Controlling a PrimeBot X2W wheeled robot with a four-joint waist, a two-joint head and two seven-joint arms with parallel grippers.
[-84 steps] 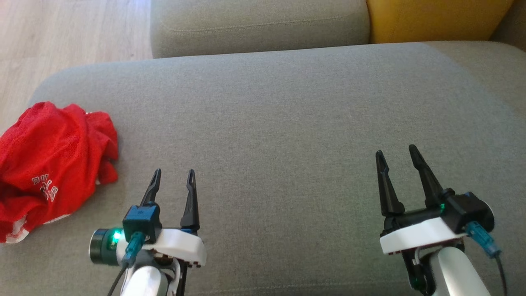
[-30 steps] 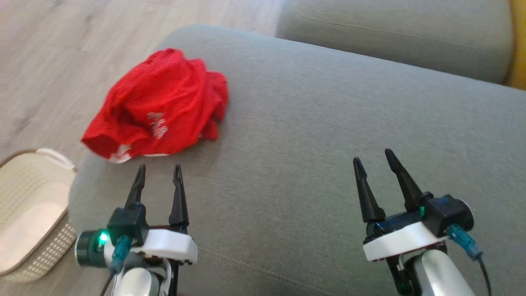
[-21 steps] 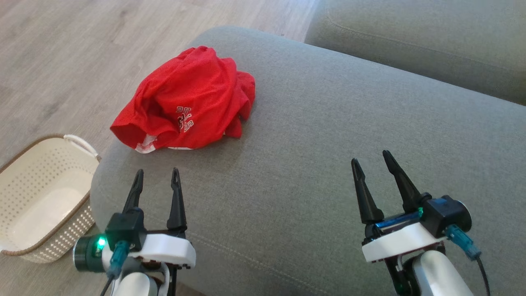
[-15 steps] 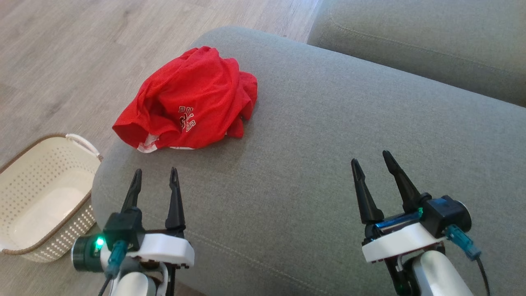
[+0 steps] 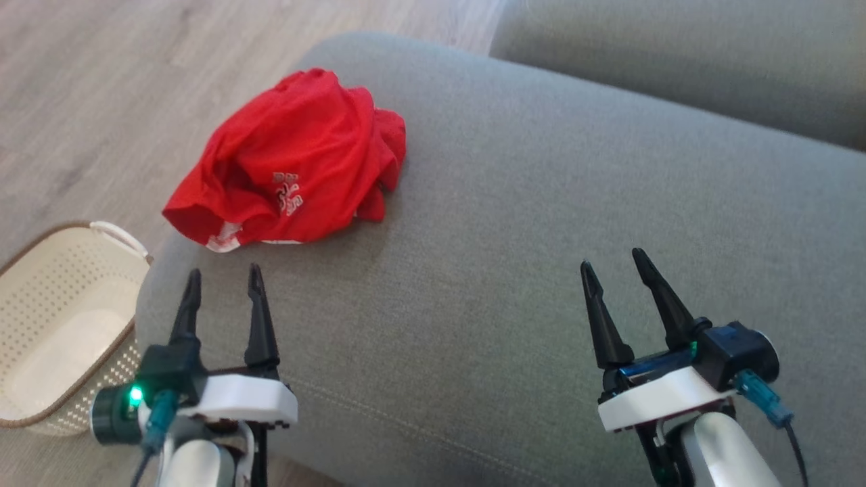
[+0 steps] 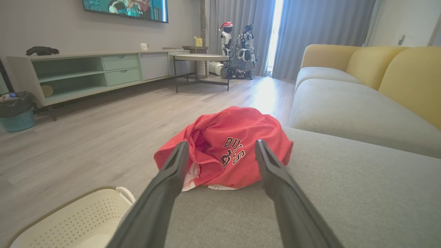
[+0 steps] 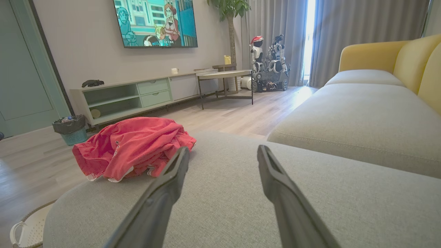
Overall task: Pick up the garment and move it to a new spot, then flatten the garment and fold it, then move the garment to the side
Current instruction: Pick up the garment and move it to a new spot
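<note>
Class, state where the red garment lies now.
In the head view the red garment lies crumpled at the upper left, near the left end of the grey sofa cushion, ahead of the left gripper, with the white basket on the floor nearby.

A grey sofa (image 5: 541, 237) stands on a wood floor (image 5: 101, 88). A white basket (image 5: 47, 277) with little holes sits on the floor by its corner. Far off are a TV (image 7: 155, 22), a long cabinet (image 7: 137, 94), a table (image 7: 225, 74), two small robots (image 7: 270, 62) and curtains (image 7: 361, 38).
</note>
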